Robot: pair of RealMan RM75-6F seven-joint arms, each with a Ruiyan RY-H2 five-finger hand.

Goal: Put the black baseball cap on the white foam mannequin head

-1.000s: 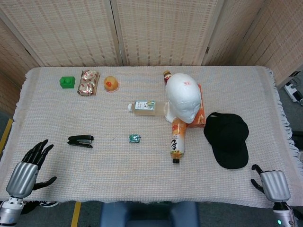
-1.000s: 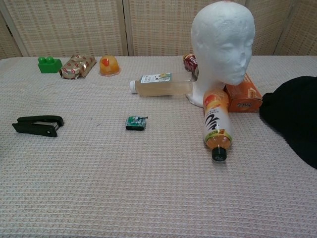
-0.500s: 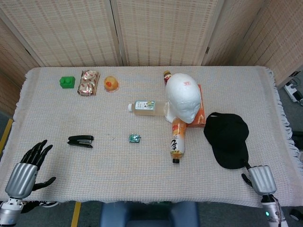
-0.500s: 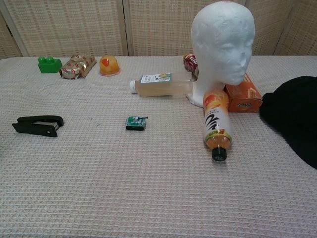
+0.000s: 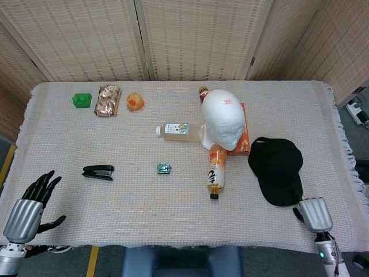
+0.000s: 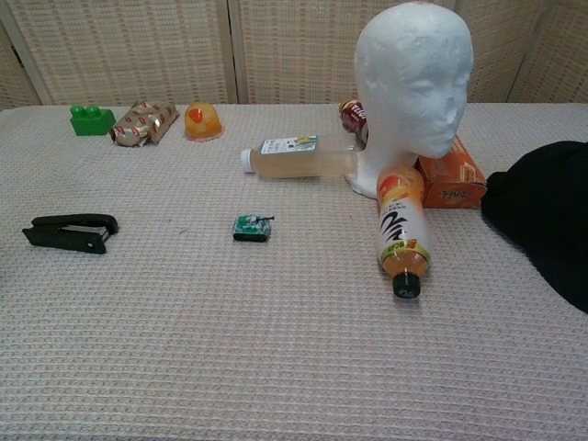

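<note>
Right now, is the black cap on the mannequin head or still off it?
Off. The black cap lies flat on the tablecloth to the right of the mannequin head, whose crown is bare.

Bare surface (image 5: 144,202) lies along the near edge; the orange bottle (image 5: 216,168) and box (image 5: 244,138) crowd the foam head (image 5: 223,118).

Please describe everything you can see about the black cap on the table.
The black cap looks like soft dark fabric with no visible logo. It lies flat on the woven tablecloth, on the right side, beside the orange box. It is not on the foam head. The right hand is just beyond its near edge; contact cannot be told.
</note>
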